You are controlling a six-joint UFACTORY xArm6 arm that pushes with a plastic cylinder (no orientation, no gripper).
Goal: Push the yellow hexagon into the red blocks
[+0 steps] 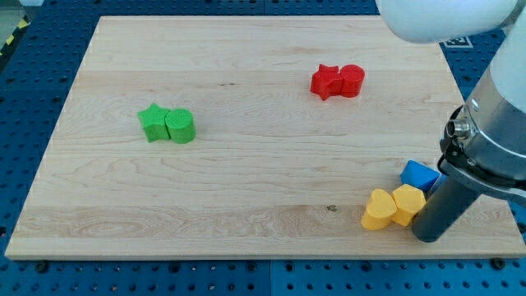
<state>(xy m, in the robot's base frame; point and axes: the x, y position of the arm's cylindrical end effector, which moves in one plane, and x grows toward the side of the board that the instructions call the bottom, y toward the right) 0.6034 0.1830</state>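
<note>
My tip [429, 234]: touching yellow hexagon [408, 204], view's bottom right; red blocks [338, 81] well apart. Jaws: none fitted.

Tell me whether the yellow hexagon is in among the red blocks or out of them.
Out. The yellow hexagon sits at the view's lower right beside my tip, well apart from the red blocks.
</note>
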